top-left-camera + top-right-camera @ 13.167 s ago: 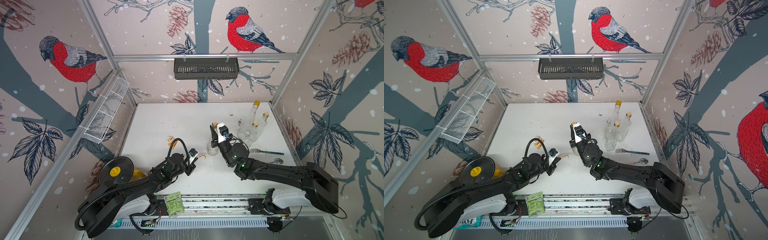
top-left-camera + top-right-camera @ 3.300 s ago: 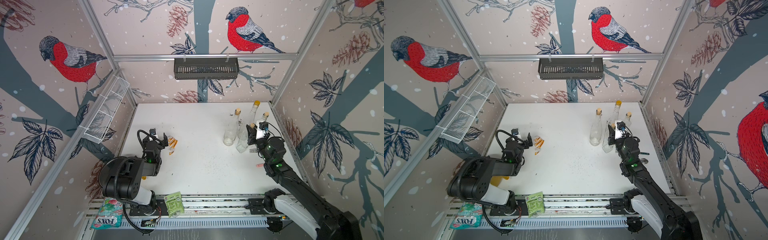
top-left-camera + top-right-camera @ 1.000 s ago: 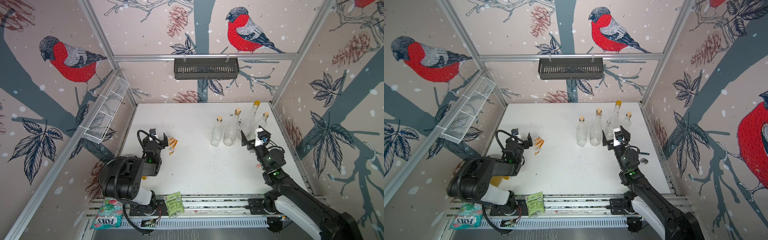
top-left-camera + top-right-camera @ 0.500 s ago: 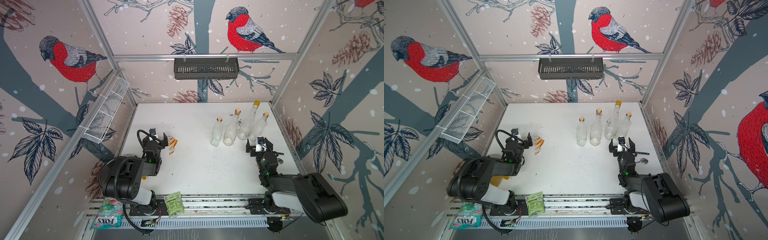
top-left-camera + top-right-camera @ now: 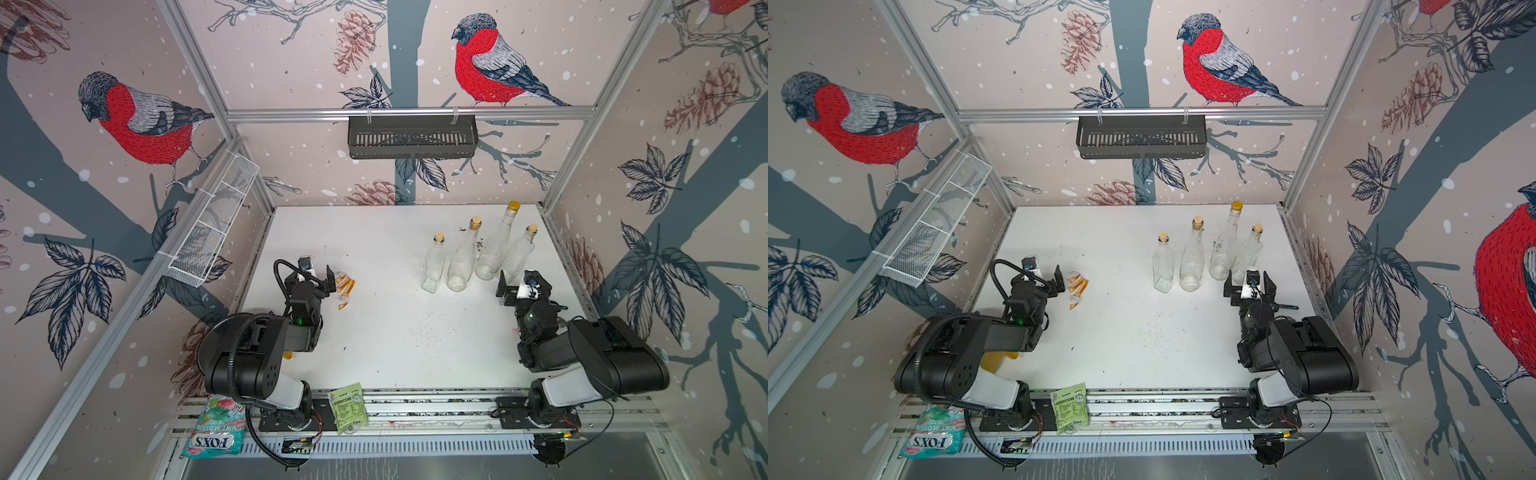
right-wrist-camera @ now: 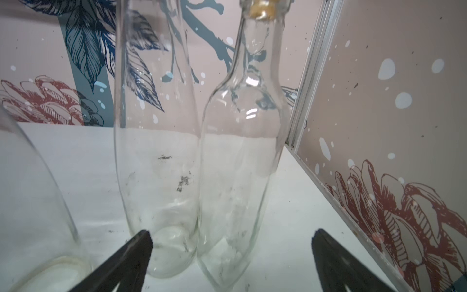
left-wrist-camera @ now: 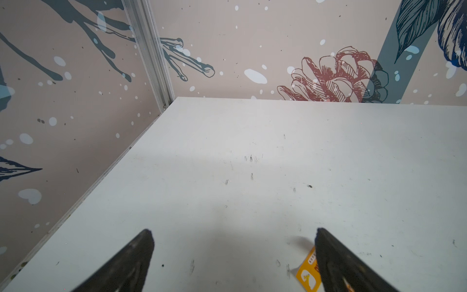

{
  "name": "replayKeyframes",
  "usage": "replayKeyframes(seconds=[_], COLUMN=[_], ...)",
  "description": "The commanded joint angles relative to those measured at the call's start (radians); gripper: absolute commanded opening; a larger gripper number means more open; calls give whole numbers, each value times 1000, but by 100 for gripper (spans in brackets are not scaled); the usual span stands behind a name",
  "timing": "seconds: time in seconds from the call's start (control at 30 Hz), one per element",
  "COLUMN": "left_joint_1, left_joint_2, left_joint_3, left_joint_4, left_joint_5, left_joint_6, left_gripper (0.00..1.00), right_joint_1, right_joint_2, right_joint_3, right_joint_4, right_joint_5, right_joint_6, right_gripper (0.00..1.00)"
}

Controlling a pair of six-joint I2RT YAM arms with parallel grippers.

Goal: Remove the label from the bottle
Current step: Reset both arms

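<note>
- Right gripper (image 5: pixel 521 286) wide open, nothing held; low over table (image 5: pixel 374 357) near right edge, pointing at back edge.
- Corked bottle (image 6: pixel 242 151) upright just past its fingertips (image 6: pixel 141 242); of the bottles it is nearest the right edge. Whether it touches them, can't tell.
- Tall bottle (image 5: pixel 496 245), yellow cap, just left of it; the bases look like they touch in the right wrist view. Dark smudges on its glass.
- Slim bottle (image 5: pixel 462 262) and short bottle (image 5: pixel 432 268), both corked, carry the row on toward the table middle. All four are upright, clear glass.
- Dark specks (image 5: pixel 415 328) are scattered on the table in front of the row, between the arms.
- Left gripper (image 5: pixel 311 277) wide open, empty; low near left edge, about halfway back, pointing at back edge.
- Labels (image 5: pixel 345 286): small orange-and-white pieces lying flat on the table just right of the left gripper, well apart from the bottles. In the left wrist view one piece is partly hidden behind a finger.
- Both arms are folded back toward the front edge.
- Green sachet (image 5: pixel 348 409) lies on the rail along the front edge.
- FOX'S bag (image 5: pixel 216 432) sits past the front left corner, off the table.
- Black basket (image 5: pixel 411 137) hangs on the back wall; wire rack (image 5: pixel 212 232) on the left wall.
</note>
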Motion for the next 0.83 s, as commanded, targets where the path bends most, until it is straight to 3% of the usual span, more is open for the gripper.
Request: replayKeyframes(seconds=[0.0, 0.23, 0.8], left_joint_1=[1, 1, 7], left_joint_2=[-1, 0, 0], left_joint_3=[4, 6, 10], left_joint_4=[19, 19, 9], left_joint_5=[4, 6, 19], left_joint_6=[2, 2, 2], left_gripper=[98, 98, 98], right_joint_1=[-21, -69, -72], right_joint_2=[-3, 5, 4], right_joint_3=[48, 119, 133], right_joint_4=[-114, -242, -266], right_joint_5=[-25, -99, -59], right_joint_6=[49, 78, 100], right_gripper=[99, 99, 99])
